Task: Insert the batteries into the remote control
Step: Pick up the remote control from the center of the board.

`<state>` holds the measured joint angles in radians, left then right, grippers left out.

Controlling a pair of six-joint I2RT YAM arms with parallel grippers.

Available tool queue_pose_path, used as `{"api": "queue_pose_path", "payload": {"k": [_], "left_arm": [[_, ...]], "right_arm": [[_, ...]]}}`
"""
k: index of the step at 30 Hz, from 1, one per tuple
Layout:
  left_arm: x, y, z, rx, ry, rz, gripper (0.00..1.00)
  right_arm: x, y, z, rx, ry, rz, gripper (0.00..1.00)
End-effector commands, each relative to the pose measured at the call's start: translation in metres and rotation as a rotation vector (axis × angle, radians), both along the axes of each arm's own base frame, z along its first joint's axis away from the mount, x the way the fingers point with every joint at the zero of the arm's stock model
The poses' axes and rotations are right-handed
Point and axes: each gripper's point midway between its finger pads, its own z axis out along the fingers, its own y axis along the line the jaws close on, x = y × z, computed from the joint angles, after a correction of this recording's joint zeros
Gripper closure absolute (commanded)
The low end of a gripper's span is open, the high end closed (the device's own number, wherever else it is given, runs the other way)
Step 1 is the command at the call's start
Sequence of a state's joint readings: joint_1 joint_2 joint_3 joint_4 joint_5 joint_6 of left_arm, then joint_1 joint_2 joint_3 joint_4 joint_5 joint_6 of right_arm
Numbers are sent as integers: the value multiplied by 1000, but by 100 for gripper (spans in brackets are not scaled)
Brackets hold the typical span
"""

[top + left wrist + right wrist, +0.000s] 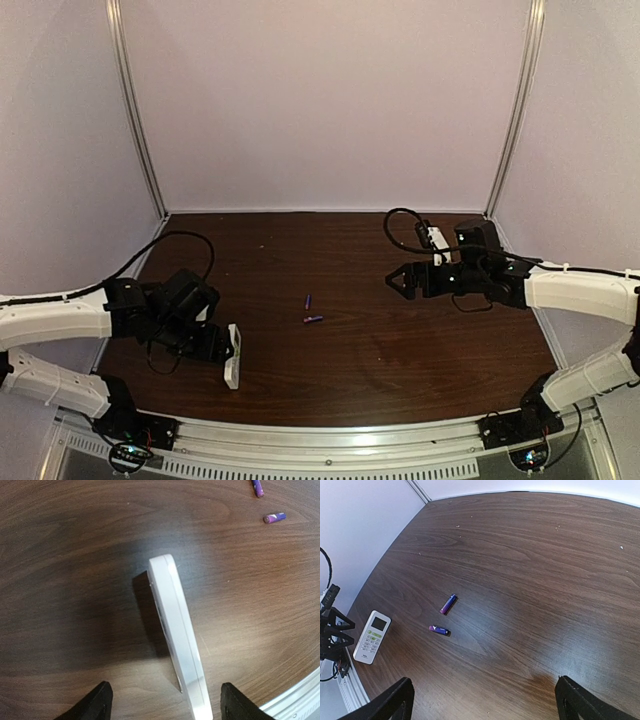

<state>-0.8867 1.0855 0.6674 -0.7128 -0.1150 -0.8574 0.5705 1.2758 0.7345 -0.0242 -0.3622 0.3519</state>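
Left jaws stand spread astride the slim white plastic remote control (pixel 177 640), its lettering too small to read. Right jaws gape, two purple-blue cylindrical batteries (pixel 448 604) ahead.

Batteries (pixel 448 604) lie near each other on table (pixel 545 580); remote control (pixel 372 636) left, buttons visible.

No readable text in any view.
The remote control (pixel 372 637), near the near left corner of the worktop (pixel 530 580), has markings on its face too small and blurred to make out; the two batteries (pixel 448 604) toward the middle show purple casings whose print cannot be read.
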Motion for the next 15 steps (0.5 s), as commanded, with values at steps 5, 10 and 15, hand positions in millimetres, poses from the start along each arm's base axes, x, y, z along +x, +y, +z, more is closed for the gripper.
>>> {"api": "queue_pose_path", "payload": {"k": [5, 10, 15], "left_arm": [[-4, -3, -16, 15, 27, 6, 33], [-5, -14, -23, -33, 48, -9, 42], [-7, -20, -29, -60, 61, -11, 45]], "right_arm": [[6, 0, 9, 22, -20, -16, 0], [6, 1, 6, 18, -15, -14, 0], [6, 0, 6, 14, -17, -15, 0]]}}
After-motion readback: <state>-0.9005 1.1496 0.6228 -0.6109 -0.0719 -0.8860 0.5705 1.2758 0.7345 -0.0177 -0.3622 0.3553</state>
